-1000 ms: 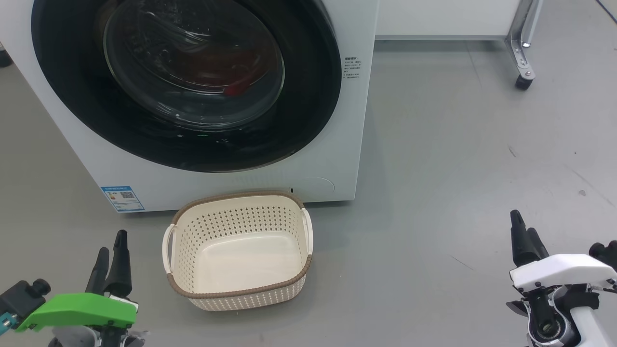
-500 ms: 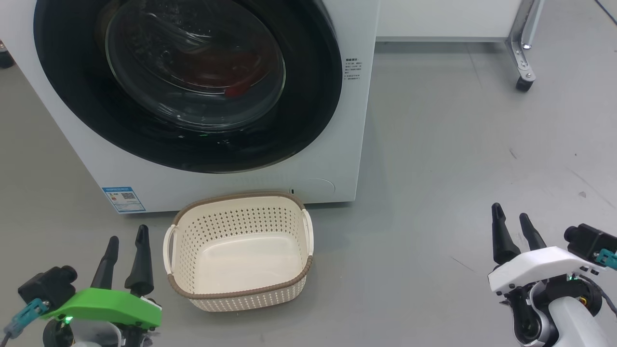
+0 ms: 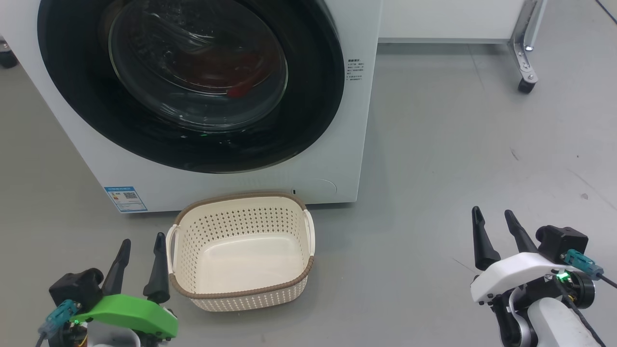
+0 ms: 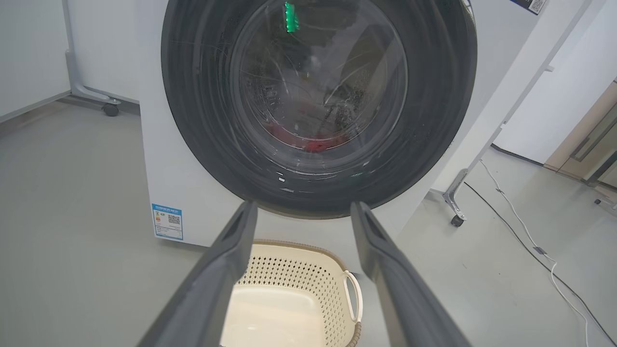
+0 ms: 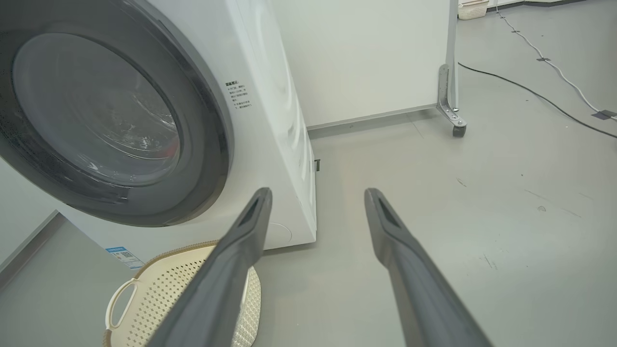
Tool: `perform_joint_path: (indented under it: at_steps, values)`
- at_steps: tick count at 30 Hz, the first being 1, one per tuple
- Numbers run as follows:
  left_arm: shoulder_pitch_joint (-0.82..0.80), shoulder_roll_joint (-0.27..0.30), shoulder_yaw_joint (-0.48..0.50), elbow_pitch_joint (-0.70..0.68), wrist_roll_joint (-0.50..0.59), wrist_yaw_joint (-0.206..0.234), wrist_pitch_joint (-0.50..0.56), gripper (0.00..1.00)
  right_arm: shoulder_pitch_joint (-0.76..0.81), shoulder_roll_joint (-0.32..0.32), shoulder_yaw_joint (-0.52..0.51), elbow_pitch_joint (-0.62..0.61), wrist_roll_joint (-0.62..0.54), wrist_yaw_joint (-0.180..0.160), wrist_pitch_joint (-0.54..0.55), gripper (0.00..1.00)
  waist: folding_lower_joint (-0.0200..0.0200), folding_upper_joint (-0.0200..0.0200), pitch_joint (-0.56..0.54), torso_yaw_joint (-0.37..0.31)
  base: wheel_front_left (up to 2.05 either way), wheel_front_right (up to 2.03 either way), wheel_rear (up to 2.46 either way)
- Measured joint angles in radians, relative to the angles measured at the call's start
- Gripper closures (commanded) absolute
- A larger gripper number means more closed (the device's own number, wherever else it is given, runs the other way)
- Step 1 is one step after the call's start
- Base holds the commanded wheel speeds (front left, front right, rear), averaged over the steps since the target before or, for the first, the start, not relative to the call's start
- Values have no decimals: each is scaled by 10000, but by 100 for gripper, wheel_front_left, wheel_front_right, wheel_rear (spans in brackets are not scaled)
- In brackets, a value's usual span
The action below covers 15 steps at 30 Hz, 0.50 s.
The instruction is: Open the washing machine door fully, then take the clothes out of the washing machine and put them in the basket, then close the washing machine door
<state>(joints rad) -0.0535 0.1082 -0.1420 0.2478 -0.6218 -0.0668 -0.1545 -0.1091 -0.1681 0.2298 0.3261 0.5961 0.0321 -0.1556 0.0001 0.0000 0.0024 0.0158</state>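
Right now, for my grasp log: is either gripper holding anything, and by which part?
Nothing is held: left gripper and right gripper are both open and empty.

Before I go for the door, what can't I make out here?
Clothes: head view, a red patch behind reflections in the door glass; amount unclear.
Washing machine door: head view, top cut off by the frame edge; handle cannot be told.
Printed text on the washing machine: head view, too small to read.
Basket: left wrist view, floor partly hidden by fingers of the left gripper.

Your left pincer [image 3: 143,238] has swung in beside the basket [image 3: 250,301]; your right pincer [image 3: 492,210] has drifted inward too
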Motion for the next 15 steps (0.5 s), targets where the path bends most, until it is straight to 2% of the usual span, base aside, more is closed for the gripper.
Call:
perform_joint_path:
  at_steps: [15]
  values:
    - [-2, -46, -280, 604, 1728, 105, -552, 0, -61, -2, 520, 234, -1923, -102, -529, 0, 0, 0, -35, 50, 0, 0, 0]
